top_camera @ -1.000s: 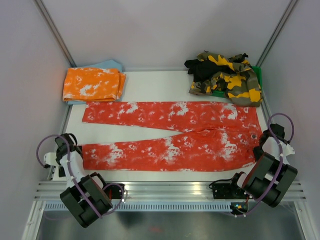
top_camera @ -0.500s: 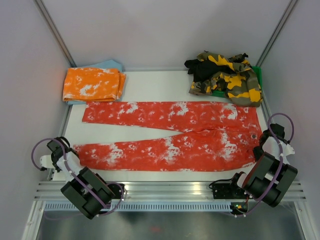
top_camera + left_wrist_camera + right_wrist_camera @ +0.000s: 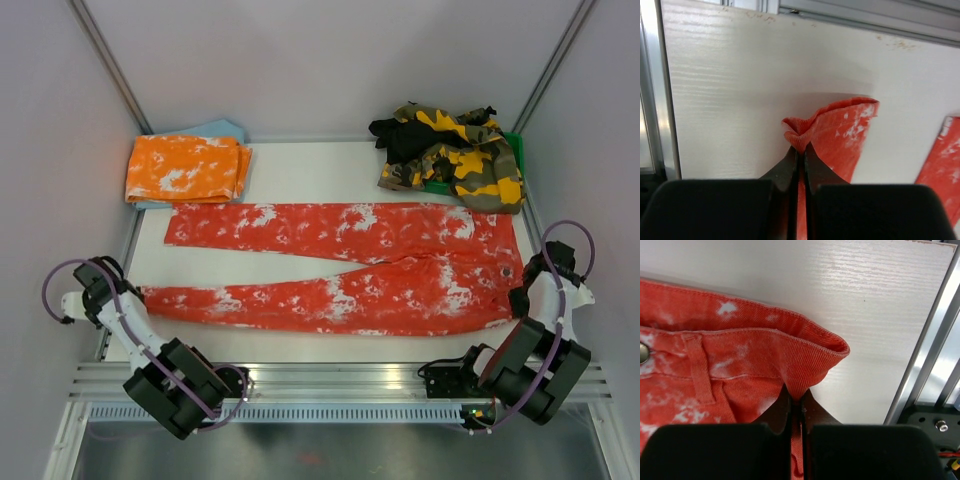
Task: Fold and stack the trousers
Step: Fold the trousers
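Note:
The red trousers with white splotches lie spread flat on the white table, waist to the right and both legs pointing left. My left gripper sits at the left end of the near leg. In the left wrist view it is shut on the bunched hem, which lifts slightly off the table. My right gripper is at the near right corner of the waist. The right wrist view shows it shut on a pinched fold of the waistband.
A folded orange-and-white pair rests on a light-blue cloth at the back left. A heap of camouflage and black trousers covers a green tray at the back right. Aluminium rails run along the near edge, and walls stand close on both sides.
My left gripper closed on the near leg's hem and drew it leftward, stretching that leg straighter. The right gripper kept its hold on the waistband and shifted slightly.

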### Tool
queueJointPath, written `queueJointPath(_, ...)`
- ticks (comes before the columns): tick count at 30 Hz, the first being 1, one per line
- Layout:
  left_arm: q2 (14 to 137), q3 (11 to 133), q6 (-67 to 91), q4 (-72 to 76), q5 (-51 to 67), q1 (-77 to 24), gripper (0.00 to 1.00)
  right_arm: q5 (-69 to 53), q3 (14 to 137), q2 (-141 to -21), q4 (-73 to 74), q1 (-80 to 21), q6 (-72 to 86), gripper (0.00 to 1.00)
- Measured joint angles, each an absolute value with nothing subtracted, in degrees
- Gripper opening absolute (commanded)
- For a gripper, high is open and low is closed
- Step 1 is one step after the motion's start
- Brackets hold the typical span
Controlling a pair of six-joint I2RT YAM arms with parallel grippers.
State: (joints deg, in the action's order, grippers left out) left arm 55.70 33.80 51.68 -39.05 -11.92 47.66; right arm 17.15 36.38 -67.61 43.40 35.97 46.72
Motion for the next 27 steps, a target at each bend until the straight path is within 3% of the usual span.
queueJointPath(11, 60.97, 42.44, 49.43, -41.85, -4.08, 47.48, 0.02, 8.29, 44.77, -59.51, 47.05, 34.98, 45.58, 0.0)
queueJointPath(21, 61.14, 56.27, 46.17, -45.01, -1.87, 41.21, 0.02, 4.12, 62.17, -61.28, 49.06, 30.52, 43.42, 0.0)
queueJointPath(27, 60.99, 61.17, 45.39, -45.5, -1.1, 41.1, 0.02, 1.3, 66.11, -64.95, 48.4, 29.61, 42.81, 0.0)
